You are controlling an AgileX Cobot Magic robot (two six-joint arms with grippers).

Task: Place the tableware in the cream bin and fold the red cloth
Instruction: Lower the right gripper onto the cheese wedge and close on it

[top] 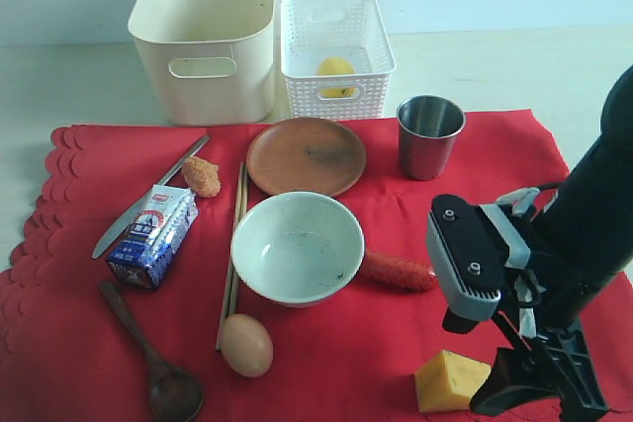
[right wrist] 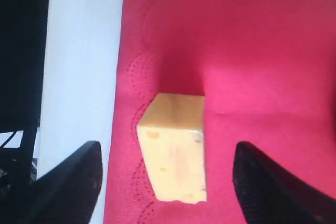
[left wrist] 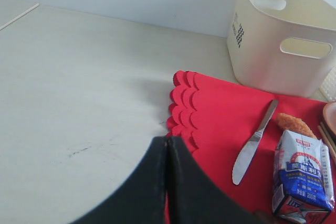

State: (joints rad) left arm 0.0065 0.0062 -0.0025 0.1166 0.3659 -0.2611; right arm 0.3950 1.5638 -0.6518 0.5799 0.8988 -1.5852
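The red cloth (top: 336,368) lies spread flat on the pale table (left wrist: 79,77), and all the tableware rests on it. The brown plate (top: 306,155) sits near the far edge with the steel cup (top: 429,135) upright to its right. The white bowl (top: 297,247) stands just in front of the plate. The chopsticks (top: 233,254) lie along the bowl's left side, the knife (top: 148,197) lies slantwise further left, and the wooden spoon (top: 158,368) is at the near left. A milk carton (top: 153,234), a fried piece (top: 202,176), an egg (top: 245,344) and a sausage (top: 398,271) lie among them. The cream bin (top: 208,86) stands on the table just behind the cloth, beside a white basket (top: 336,96) holding a yellow fruit (top: 335,74). The left pincer (left wrist: 168,182) has its fingers pressed together with nothing between them, near the cloth's scalloped edge. The right pincer (right wrist: 168,177) has its fingers spread wide, and a block of cheese (top: 450,380) sits between them, clear of both.
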